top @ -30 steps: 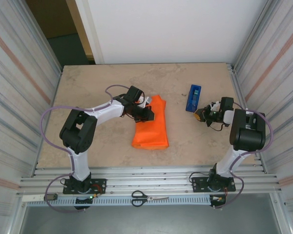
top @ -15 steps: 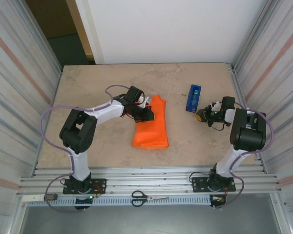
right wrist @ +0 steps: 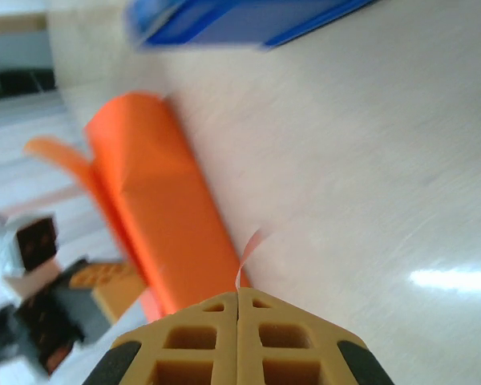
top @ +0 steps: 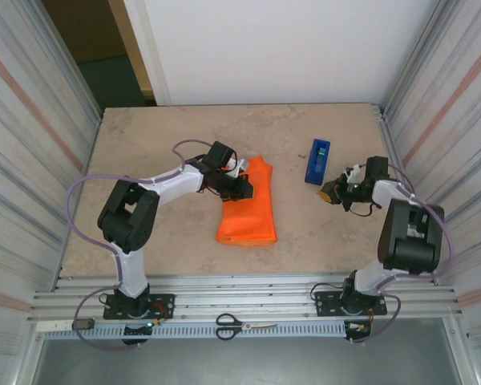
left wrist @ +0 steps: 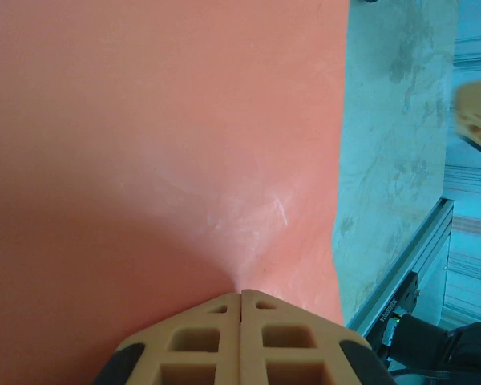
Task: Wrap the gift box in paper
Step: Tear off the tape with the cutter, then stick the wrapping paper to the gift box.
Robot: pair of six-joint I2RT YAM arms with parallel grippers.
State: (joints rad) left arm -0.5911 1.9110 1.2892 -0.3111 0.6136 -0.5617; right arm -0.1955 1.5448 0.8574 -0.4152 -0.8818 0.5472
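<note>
Pinning the paper (left wrist: 144,120) flat with closed left fingers (left wrist: 200,337), bring the right fingers (right wrist: 192,345), clamped on a tape strip (right wrist: 247,255), squarely across its edge.

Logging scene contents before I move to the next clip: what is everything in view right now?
paper: one, orange, folded into a long bundle mid-table
tape dispenser: one, blue, right of the paper, toward the far side
scissors: one, black handles, on the metal rail at the near edge
thin strip: one, pale, likely tape, curling up from the right tool tips
table: one, beige stone-look
left arm: one, white and black, base near-left
right arm: one, white and black, base near-right
left tool: one, tan fingers, shut, tips against the paper
right tool: one, tan fingers, shut on the thin strip, just near side of the tape dispenser
</note>
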